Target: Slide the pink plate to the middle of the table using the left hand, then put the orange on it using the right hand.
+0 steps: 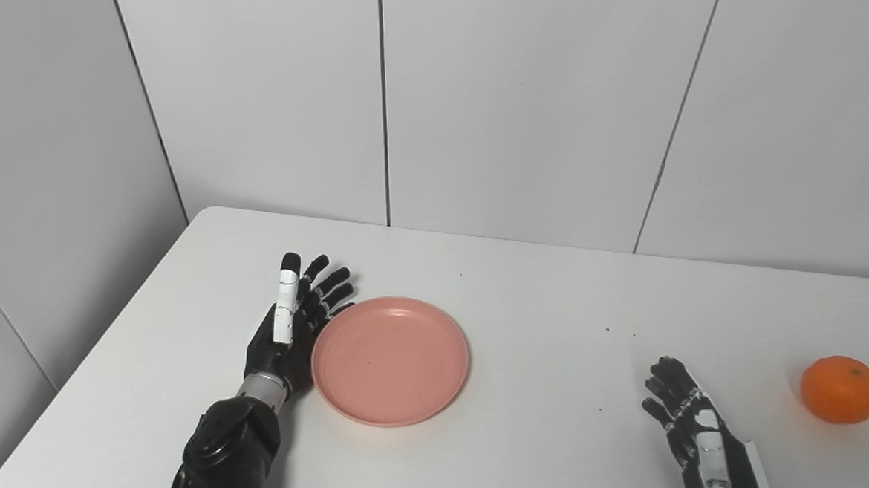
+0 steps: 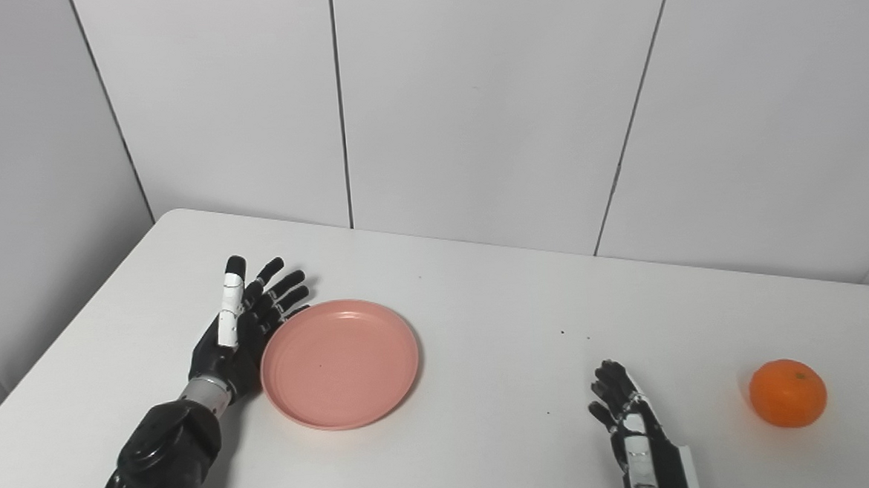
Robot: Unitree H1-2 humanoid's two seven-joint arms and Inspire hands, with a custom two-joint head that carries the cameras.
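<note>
1. Keep your left hand (image 1: 288, 330) as it is: fingers spread, edge-on against the left rim of the pink plate (image 1: 390, 360).
2. Push the plate flat along the table (image 1: 527, 299), away from its left edge.
3. Your right hand (image 1: 687, 417) waits, spread and empty; the orange (image 1: 840, 389) sits by the right edge.

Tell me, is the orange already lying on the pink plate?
No, the orange lies on the bare table far right of the empty pink plate, beyond the right hand.

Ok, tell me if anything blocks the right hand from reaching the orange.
Nothing visible does. The right hand is open and empty, and only bare table lies between it and the orange off to its right.
</note>
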